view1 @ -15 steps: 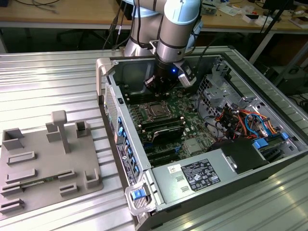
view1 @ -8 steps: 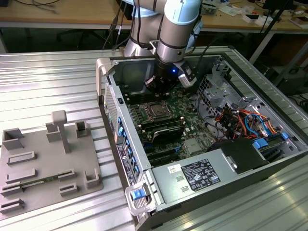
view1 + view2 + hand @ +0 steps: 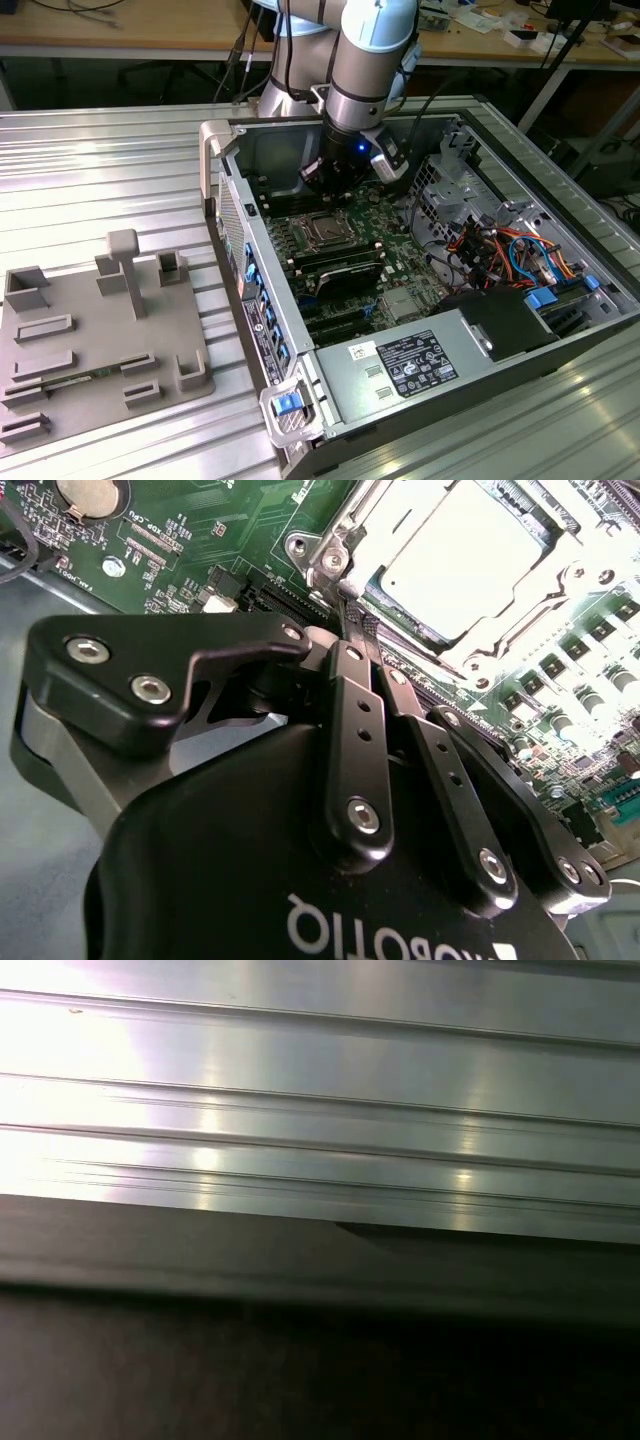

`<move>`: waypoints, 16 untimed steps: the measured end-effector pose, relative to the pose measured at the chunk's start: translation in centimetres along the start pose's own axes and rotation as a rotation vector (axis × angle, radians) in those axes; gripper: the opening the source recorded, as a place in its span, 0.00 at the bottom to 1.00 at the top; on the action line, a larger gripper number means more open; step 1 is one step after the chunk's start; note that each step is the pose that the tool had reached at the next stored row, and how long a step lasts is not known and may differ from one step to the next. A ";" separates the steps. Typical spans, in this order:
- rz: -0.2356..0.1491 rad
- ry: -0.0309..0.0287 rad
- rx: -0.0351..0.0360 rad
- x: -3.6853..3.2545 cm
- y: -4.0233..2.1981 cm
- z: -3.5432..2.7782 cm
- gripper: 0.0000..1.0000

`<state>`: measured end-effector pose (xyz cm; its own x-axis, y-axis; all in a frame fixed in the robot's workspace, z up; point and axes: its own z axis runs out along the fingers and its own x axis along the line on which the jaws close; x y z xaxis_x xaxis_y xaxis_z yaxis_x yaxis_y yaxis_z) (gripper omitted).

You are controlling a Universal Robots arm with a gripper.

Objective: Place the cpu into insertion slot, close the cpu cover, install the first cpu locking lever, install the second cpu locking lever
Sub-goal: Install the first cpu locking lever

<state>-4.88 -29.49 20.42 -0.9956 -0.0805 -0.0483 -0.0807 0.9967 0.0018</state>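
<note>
The cpu sat in its slot under the cover; my claw, pressed together, needed gentle, square pressure at the cover's edge.

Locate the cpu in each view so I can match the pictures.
Exterior view: the cpu sits in the insertion slot on the green motherboard, just below the gripper.
Second wrist view: the cpu lies beyond the closed fingertips, under the cpu cover.
First wrist view: ribbed metal surface; no cpu.
Shared landmark: the motherboard.
</note>
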 end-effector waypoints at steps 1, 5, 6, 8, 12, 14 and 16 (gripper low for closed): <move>0.000 0.0000 0.0000 0.00 0.00 0.03 0.11; 0.000 -0.0003 -0.0002 -0.02 -0.01 0.13 0.11; 0.000 -0.0004 -0.0003 -0.03 -0.02 0.13 0.11; 0.000 -0.0005 -0.0004 -0.03 -0.02 0.07 0.11; 0.000 -0.0007 -0.0007 -0.04 -0.01 -0.08 0.11; 0.000 -0.0005 -0.0004 -0.05 -0.02 -0.19 0.11; 0.000 -0.0006 -0.0005 -0.05 -0.01 -0.23 0.11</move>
<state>-4.84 -29.50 20.65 -0.9956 -0.0802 -0.0489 -0.0804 0.9968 0.0023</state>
